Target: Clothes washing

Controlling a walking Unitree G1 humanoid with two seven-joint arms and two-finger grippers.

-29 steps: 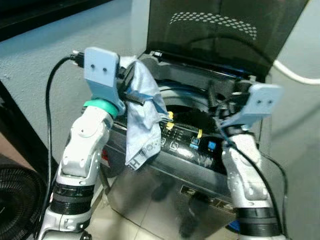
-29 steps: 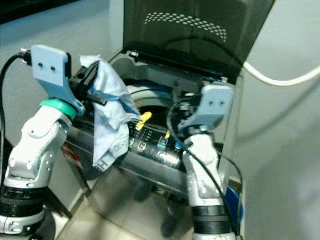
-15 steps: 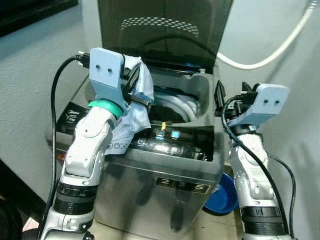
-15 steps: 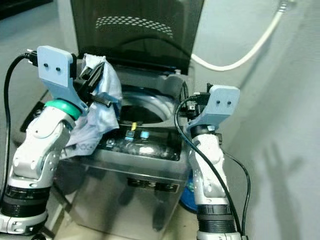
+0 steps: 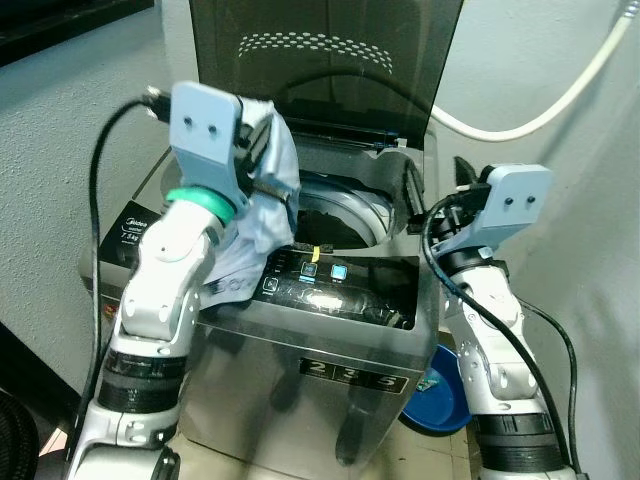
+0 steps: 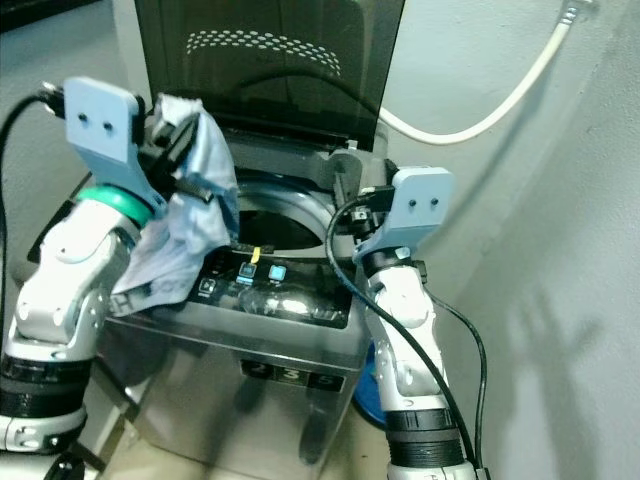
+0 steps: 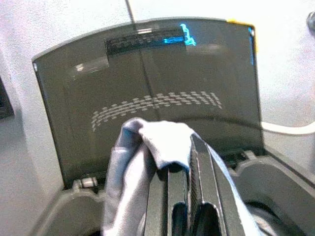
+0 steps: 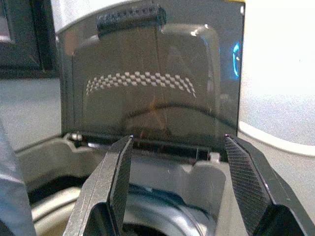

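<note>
The top-loading washing machine (image 5: pixel 340 300) stands before me with its dark lid (image 5: pixel 320 60) raised and the drum opening (image 5: pixel 335 215) exposed. A light blue-grey cloth (image 5: pixel 272 195) hangs from my left gripper (image 5: pixel 262 172), which is shut on it above the machine's left rim. The cloth's lower part drapes over the left end of the control panel. In the left wrist view the cloth (image 7: pixel 142 152) wraps over the closed fingers (image 7: pixel 202 196). My right gripper (image 5: pixel 435 180) is open and holds nothing, level with the machine's right rim and facing the lid (image 8: pixel 157 93).
A blue basin (image 5: pixel 440 395) sits on the floor at the machine's right foot, behind my right arm. A white hose (image 5: pixel 530 110) runs along the right wall. Walls stand close on both sides, and the panel has lit buttons (image 5: pixel 338 271).
The camera has swung, and the machine now sits squarely in front. The cloth stays in my left gripper at the left rim. The right gripper has edged closer to the machine's right rim.
</note>
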